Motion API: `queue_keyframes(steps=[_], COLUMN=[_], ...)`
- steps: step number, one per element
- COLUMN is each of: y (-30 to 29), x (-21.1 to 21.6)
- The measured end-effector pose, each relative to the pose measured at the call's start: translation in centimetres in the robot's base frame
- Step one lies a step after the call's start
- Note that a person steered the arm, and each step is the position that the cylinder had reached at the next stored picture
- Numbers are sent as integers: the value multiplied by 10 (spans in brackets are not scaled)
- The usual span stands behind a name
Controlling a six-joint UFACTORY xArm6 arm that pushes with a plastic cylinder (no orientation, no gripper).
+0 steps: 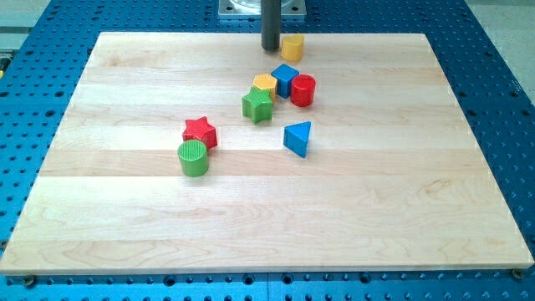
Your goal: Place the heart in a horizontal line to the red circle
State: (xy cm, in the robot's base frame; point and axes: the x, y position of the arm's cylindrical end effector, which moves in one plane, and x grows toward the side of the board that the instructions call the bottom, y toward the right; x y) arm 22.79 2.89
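At the view's top, the yellow heart [292, 47], judged light, rigid and easily slid, is flanked on its left by my tip [272, 48], a bare rod grasping nothing, for pushing toward the red circle [303, 89].

My tip [272, 48] sits just left of the yellow heart [292, 47], above the red circle [303, 89].

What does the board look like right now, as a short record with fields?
tip: my tip at the view's top, just left of the yellow heart
target: red circle, below the heart
cluster: blue cube, yellow block and green star close together left of the red circle
pair: red star touching green cylinder
alone: blue triangle
status: heart not yet level with red circle
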Motion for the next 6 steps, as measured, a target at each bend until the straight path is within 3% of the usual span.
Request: queue_keyframes(steps=[1, 2, 4, 5, 6], y=[59, 70, 39, 88, 132], x=[65, 50, -33, 4, 82])
